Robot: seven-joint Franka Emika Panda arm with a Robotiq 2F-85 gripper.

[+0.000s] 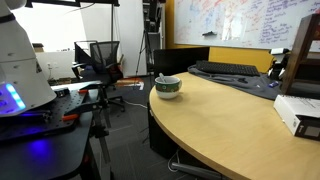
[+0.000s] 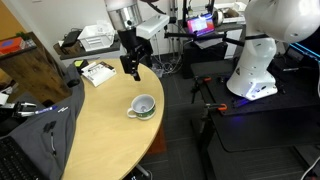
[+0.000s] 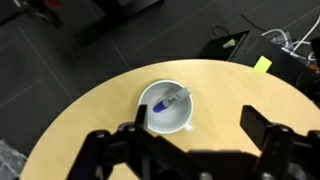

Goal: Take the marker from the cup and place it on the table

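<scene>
The arm [image 2: 124,14] enters from the top of an exterior view. Its white links end in a dark wrist [image 2: 128,42] that points downward. The hand [image 2: 132,70] hangs in the air above the bench [image 2: 100,130], toward the far end and near the rounded edge, touching nothing. In the wrist view the two dark fingers [image 3: 262,132] reach in from the bottom of the picture. They are spread wide apart, with nothing held between them. The hand faces down onto the bench's rounded end.
</scene>
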